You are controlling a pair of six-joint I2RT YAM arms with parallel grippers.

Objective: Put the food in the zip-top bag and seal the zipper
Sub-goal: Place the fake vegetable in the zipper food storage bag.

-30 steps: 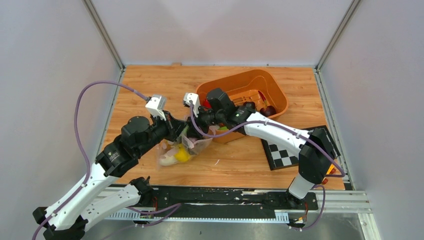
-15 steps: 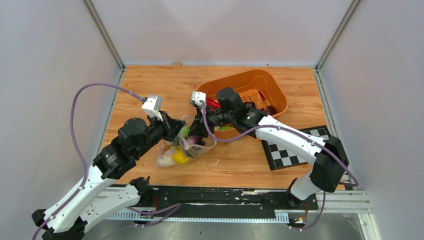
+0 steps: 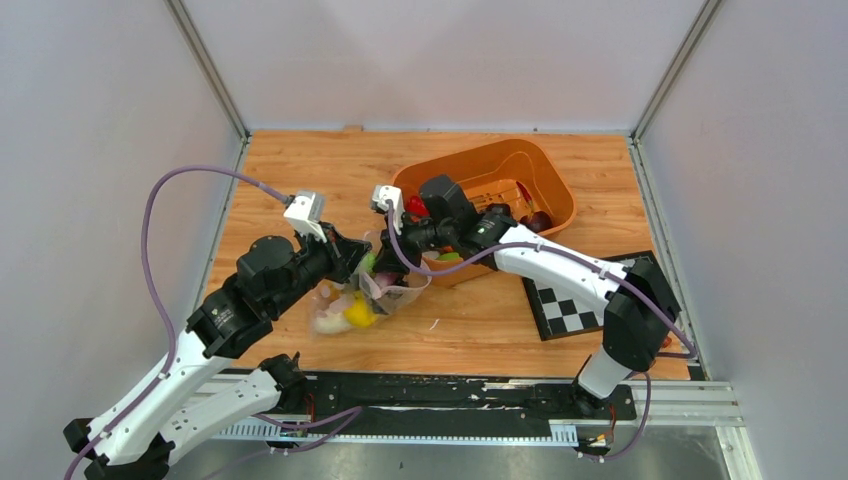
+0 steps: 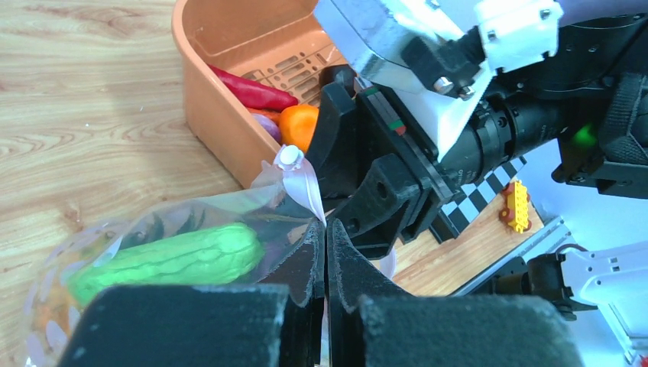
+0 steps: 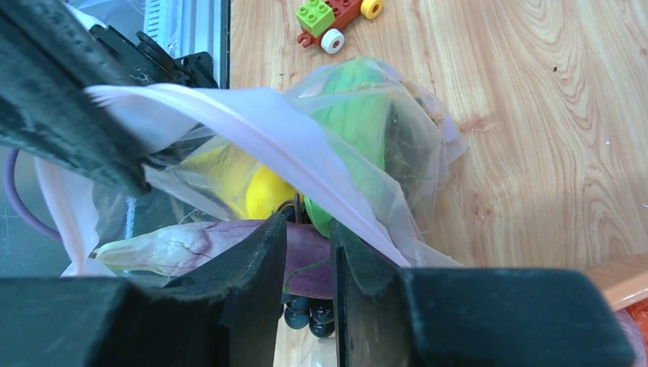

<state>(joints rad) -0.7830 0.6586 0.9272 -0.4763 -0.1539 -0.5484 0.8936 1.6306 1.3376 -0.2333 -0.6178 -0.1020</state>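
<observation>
Left end effector pinches the zip-top bag mouth beside orange tub

Left gripper and right gripper meet nose to nose at the bag in the middle of the table, an orange tub walling off the far-right corner, a checkered board by the right edge, the far-left corner open.

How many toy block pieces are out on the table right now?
2. One green-and-red block car lies on the wood past the bag, near the rail; one yellow-red block toy lies beside the checkerboard mat. Others may be hidden.
</observation>
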